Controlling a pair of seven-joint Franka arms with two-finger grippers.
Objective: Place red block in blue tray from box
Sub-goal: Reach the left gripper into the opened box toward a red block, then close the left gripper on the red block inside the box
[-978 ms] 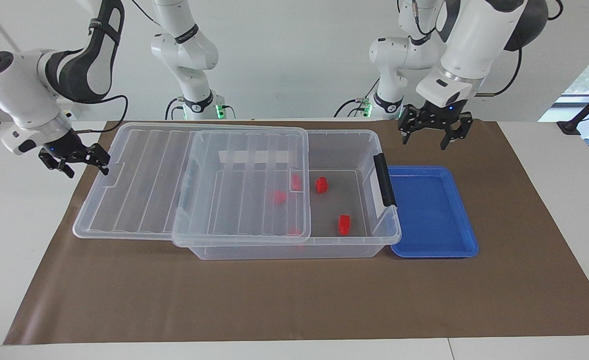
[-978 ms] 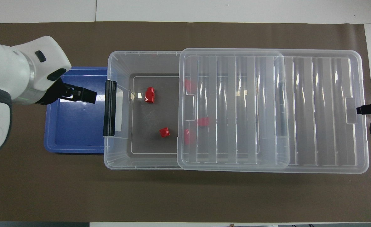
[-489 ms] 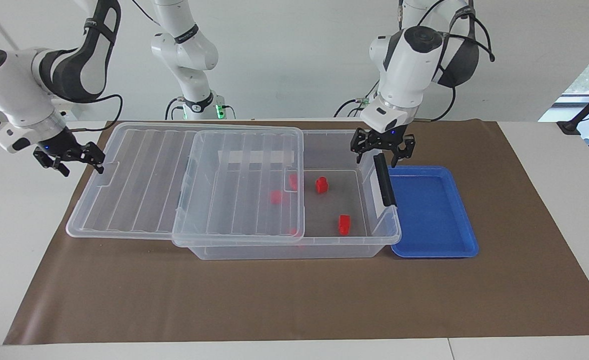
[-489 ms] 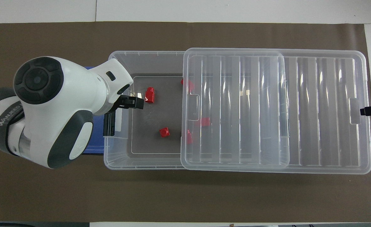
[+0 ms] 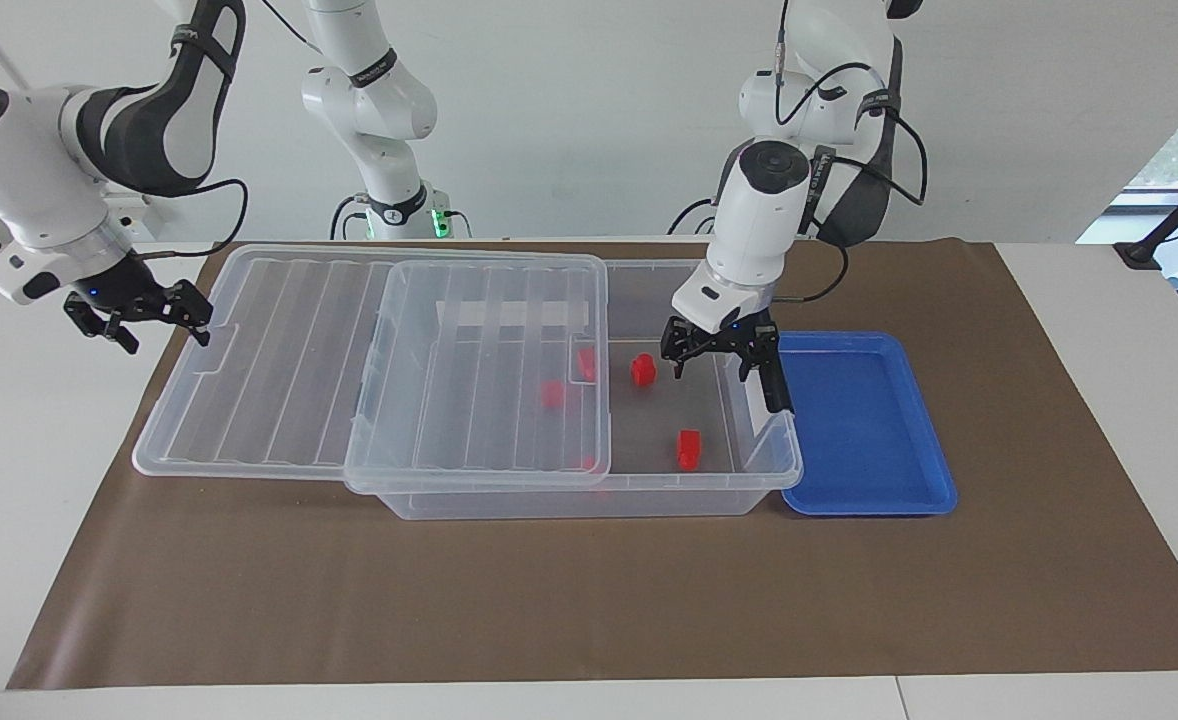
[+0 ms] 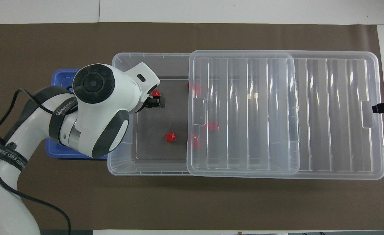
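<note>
Currently, by size:
box point(image 5: 589, 490): lid point(image 5: 369, 365) slid toward the right arm's end, covering most of the opening; a bump from either arm could shift it.
blue tray point(image 5: 864, 420): touching the box's latch end, empty.
left gripper point(image 5: 717, 350): above the open end, fingers apart, close to the box's end wall; risk of clipping it.
right gripper point(image 5: 139, 312): waits by the lid's end, fingers apart.
red block point(image 5: 643, 370): on the box floor, just below the left gripper; an off-centre close could knock it under the lid.

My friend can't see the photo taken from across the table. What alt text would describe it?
The left gripper, fingers open, hangs over the open end of the box beside a red block. The blue tray holds nothing; the right gripper waits at the slid-back lid.
</note>
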